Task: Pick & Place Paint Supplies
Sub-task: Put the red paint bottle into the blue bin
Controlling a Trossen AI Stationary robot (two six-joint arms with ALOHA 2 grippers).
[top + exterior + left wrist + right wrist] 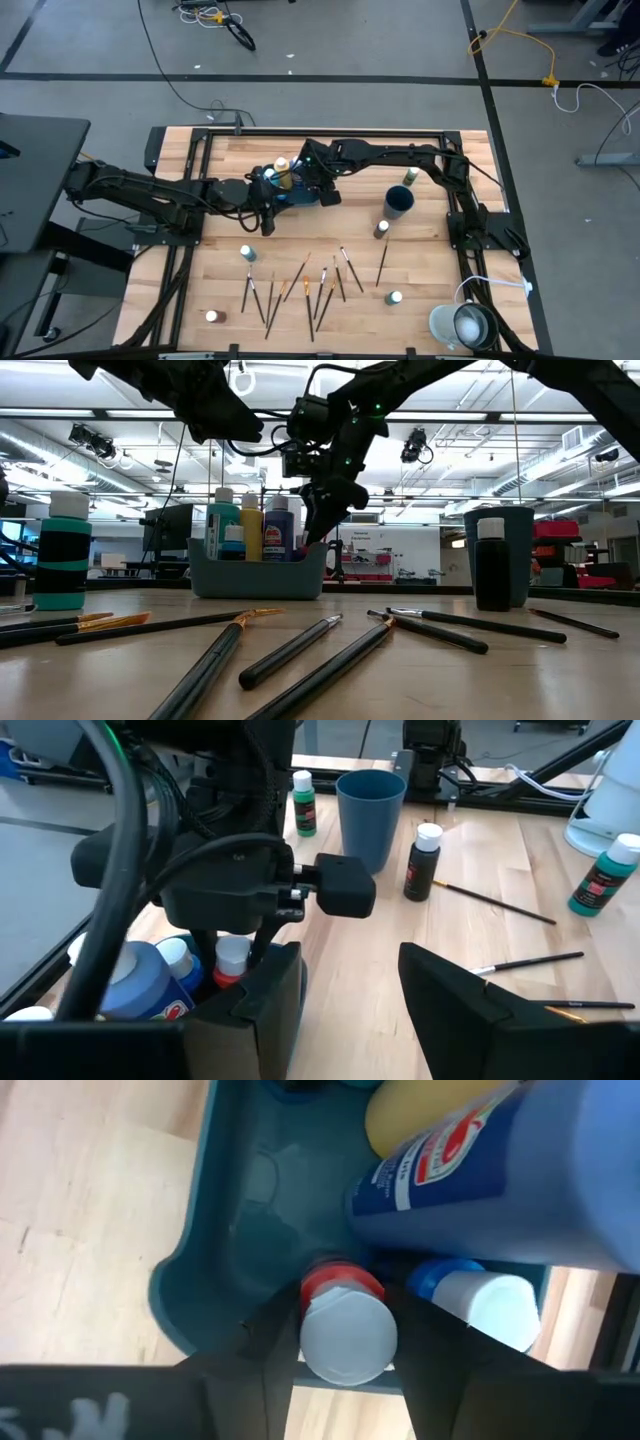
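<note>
— Where was the red paint bottle (345, 1325)?

— Inside the teal tray (215, 1230), beside a blue bottle (480, 1295); the right wrist view showed the right gripper (345, 1350) clamped on its white cap.

— And overhead?

— The arms hid that. The left gripper (345, 995) stood beside the tray with jaws apart. Brushes (300, 285) lay scattered nearer the front, the dark cup (399, 200) farther right.

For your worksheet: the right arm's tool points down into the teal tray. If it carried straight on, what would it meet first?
The right tool already straddles a red bottle, apparently gripping its white cap. Straight on, that bottle would probably reach the teal tray floor first; depth is unclear.
</note>
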